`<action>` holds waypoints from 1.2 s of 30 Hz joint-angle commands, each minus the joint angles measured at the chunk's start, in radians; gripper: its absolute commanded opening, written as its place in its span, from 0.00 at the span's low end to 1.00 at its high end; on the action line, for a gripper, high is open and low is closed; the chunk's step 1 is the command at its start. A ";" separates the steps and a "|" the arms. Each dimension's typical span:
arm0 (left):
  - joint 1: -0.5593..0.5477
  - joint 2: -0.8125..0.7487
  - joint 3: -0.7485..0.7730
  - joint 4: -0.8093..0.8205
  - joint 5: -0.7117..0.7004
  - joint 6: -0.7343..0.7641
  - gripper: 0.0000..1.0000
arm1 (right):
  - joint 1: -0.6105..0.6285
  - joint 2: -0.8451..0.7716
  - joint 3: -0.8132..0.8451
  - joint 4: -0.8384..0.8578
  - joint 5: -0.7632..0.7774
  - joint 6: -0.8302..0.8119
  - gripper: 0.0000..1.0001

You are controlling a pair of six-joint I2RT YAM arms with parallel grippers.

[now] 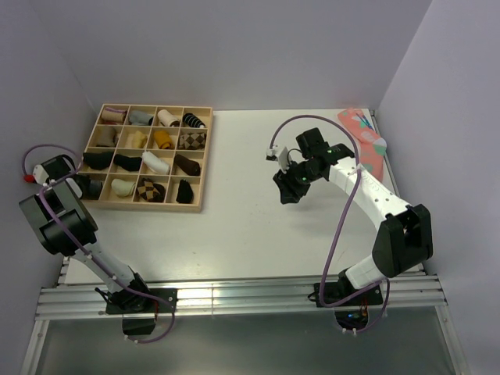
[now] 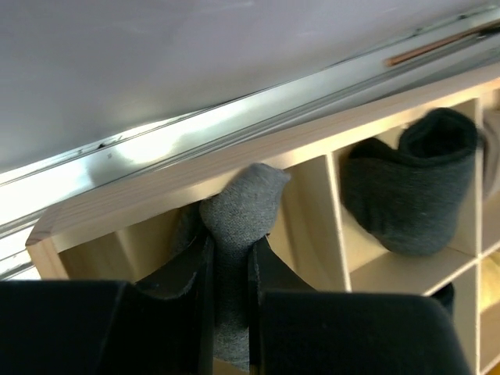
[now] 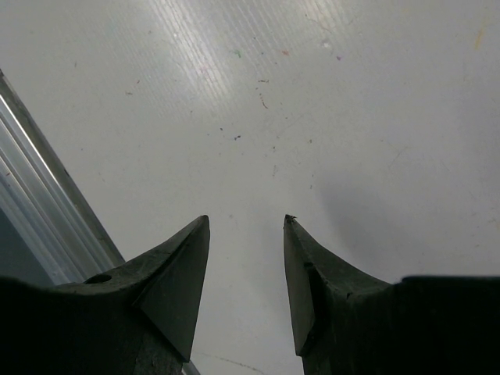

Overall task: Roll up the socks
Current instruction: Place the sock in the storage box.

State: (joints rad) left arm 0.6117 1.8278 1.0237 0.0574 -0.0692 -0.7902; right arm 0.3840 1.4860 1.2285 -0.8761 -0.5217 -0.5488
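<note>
My left gripper (image 2: 229, 248) pinches the soft grey knit sock (image 2: 242, 199) in the corner compartment of the wooden tray (image 2: 141, 191), seemingly against its rim. The limp fabric could snag on that hard edge or slip free. My right gripper (image 3: 246, 226) hangs open and empty above the smooth desk (image 3: 328, 101).

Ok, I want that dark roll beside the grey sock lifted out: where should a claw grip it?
Pinch the bulging upper end of the dark roll, coming in through the open top of its compartment: the wooden tray walls it in on every other side.
</note>
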 commanded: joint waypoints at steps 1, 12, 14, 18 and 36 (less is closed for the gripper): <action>0.043 0.077 0.053 -0.214 -0.078 -0.026 0.00 | 0.010 -0.056 -0.015 -0.006 -0.004 -0.014 0.50; 0.030 0.110 0.082 -0.382 -0.178 -0.087 0.00 | 0.009 -0.076 -0.063 0.006 0.000 -0.025 0.50; 0.025 0.111 0.087 -0.413 -0.190 -0.101 0.00 | 0.010 -0.076 -0.067 0.005 0.000 -0.025 0.50; 0.019 0.133 0.108 -0.491 -0.244 -0.133 0.00 | 0.009 -0.087 -0.080 0.008 0.003 -0.030 0.50; 0.017 0.061 0.125 -0.574 -0.291 -0.195 0.25 | 0.009 -0.107 -0.096 0.003 0.028 -0.028 0.50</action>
State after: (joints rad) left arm 0.5522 1.8828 1.1988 -0.3023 -0.2787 -0.9340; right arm 0.3866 1.4082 1.1366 -0.8764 -0.4999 -0.5678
